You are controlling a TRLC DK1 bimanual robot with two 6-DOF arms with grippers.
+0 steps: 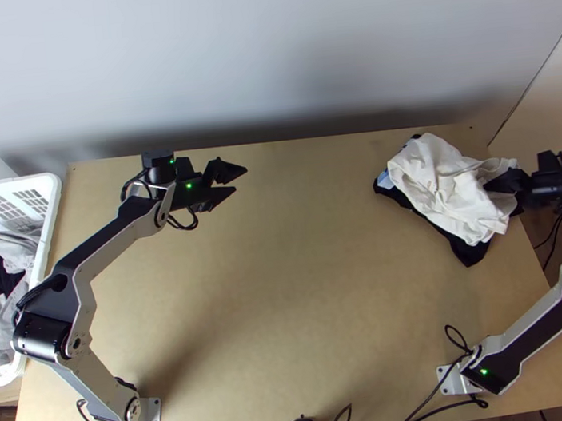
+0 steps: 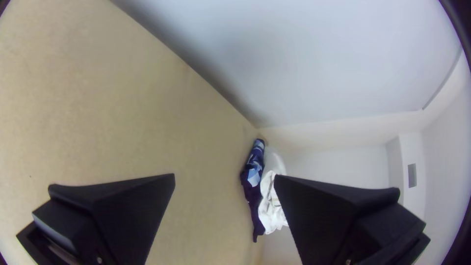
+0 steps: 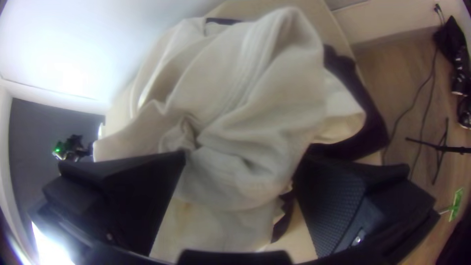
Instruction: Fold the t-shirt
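- Folding looks unstarted: the white t-shirt (image 1: 443, 185) lies bunched on dark cloth (image 1: 466, 250) at the table's (image 1: 305, 288) right.
- Right gripper (image 3: 242, 161): jaws apart at the shirt; contact is hard to judge.
- Left gripper (image 1: 241, 178): jaws apart, well away.
- Spreading and every fold remain.

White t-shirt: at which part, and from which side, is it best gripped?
Probably pinch the white t-shirt at its puckered folds, from above, with the right tool: it lies bunched, and raised ridges should offer a grip above the dark cloth.
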